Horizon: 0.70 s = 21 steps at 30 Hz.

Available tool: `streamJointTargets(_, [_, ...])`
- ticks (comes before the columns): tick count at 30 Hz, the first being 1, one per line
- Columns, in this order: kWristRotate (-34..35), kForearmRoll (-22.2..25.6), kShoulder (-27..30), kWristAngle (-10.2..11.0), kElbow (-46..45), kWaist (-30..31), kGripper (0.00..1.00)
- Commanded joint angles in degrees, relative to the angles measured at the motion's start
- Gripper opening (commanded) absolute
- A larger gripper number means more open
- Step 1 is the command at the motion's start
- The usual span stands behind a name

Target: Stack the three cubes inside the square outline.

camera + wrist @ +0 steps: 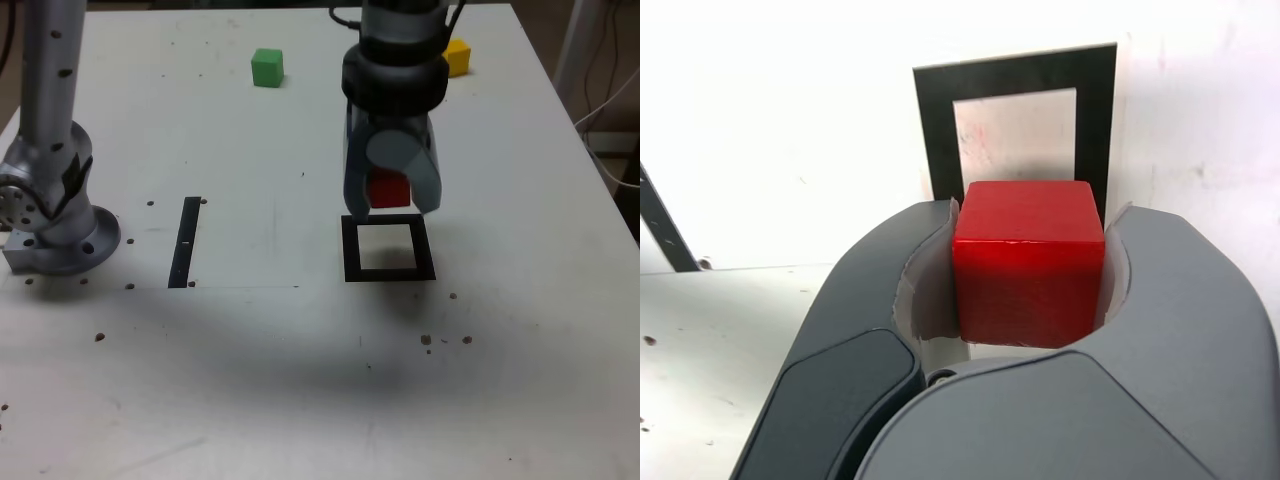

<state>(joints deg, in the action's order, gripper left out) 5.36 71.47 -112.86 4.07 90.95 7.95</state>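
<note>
The pincer (390, 193) gripped the red cube (1028, 262) just above the square outline (388, 249); the green cube (267, 67) and yellow cube (457, 56) sat at eleven and one o'clock on the desk (300, 380).

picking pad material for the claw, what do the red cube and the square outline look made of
Red cube: probably painted wood or hard plastic; crisp edges, faint sheen on top.
Square outline: looks like matte black tape or print, lying flat on the table with no visible thickness.
</note>
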Motion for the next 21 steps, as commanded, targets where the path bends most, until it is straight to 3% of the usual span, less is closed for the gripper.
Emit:
streamJointTargets(1, [0.4,-1.4,-0.5,-0.1,-1.8,-0.9,0.2])
streamJointTargets(9, [3.3,-7.1,-0.1,-0.8,-8.2,-2.7,0.2])
streamJointTargets(21, [4.2,-10.6,-1.3,-1.7,-9.8,-1.7,0.2])
